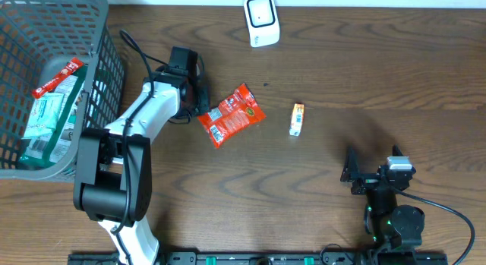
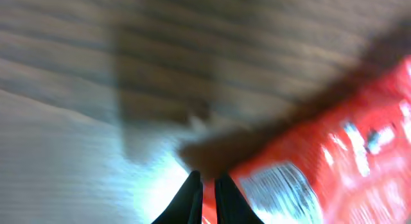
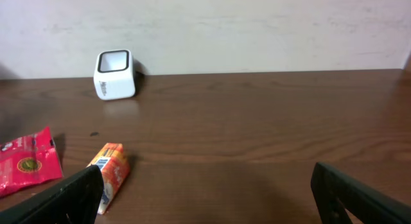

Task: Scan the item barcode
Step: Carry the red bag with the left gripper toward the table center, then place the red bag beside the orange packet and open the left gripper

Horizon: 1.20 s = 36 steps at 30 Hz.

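The red snack packet (image 1: pixel 231 115) lies flat on the desk (image 1: pixel 342 67) below the white scanner (image 1: pixel 260 20), its long axis running diagonally from lower left to upper right. It is glossy red with a round logo and a white printed panel at its lower-left end. The left gripper (image 2: pixel 209 184) pinches that end, while the right gripper (image 3: pixel 207 169) stands spread wide, well apart.

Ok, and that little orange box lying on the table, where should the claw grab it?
Grab the little orange box around its middle, across the narrow way, coming straight down from above. It lies flat and is long and thin, so its two long sides are easy to pinch. The open right claw looks nearest, so I'd use that one.
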{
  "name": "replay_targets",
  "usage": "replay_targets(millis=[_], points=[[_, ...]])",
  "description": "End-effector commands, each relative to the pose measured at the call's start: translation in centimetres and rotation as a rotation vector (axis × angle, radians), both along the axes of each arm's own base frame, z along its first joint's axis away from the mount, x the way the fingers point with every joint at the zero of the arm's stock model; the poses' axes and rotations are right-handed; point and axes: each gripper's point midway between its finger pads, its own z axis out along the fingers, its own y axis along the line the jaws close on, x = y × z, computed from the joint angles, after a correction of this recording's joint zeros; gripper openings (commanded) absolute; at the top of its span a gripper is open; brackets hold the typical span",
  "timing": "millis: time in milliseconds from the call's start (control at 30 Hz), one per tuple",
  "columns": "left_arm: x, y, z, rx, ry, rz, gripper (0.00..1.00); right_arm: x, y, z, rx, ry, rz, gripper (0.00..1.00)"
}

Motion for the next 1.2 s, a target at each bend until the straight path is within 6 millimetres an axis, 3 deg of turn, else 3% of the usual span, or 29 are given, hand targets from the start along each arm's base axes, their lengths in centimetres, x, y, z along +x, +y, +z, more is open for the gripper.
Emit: replay_targets(millis=[0, 167, 300, 600, 767, 933, 1167], points=[[-2.0, -2.2, -0.4, -0.065, 0.066, -0.059, 0.11, 0.0, -0.2, -0.1, -0.011, 0.001, -0.004, 0.99], [-3.7, -3.8, -0.6, -0.053, 0.114, -0.108, 0.11, 0.0, -0.2, -0.1, -0.011, 0.001, -0.004, 0.99], [-3.9, -4.5, -0.6, -0.051, 0.110, -0.126, 0.11, 0.0, -0.2, -0.1, -0.011, 0.001, -0.004, 0.99], [-2.1, -1.6, -0.8, 0.121, 0.033, -0.080, 0.12, 0.0, -0.2, -0.1, -0.011, 0.001, -0.004, 0.99], [-1.3, -1.8, -1.1, 0.119, 0.003, -0.078, 0.13, 0.0, -0.2, -0.1, -0.011, 0.001, -0.004, 0.99], [-1.8, -2.0, -2.9, 0.128, 0.041, -0.084, 0.13, 0.0, -0.2, -0.1, -0.011, 0.001, -0.004, 0.99], [-3.4, -5.4, -3.1, -0.045, 0.110, -0.143, 0.13, 0.0, -0.2, -0.1, -0.011, 0.001, -0.004, 0.99]])
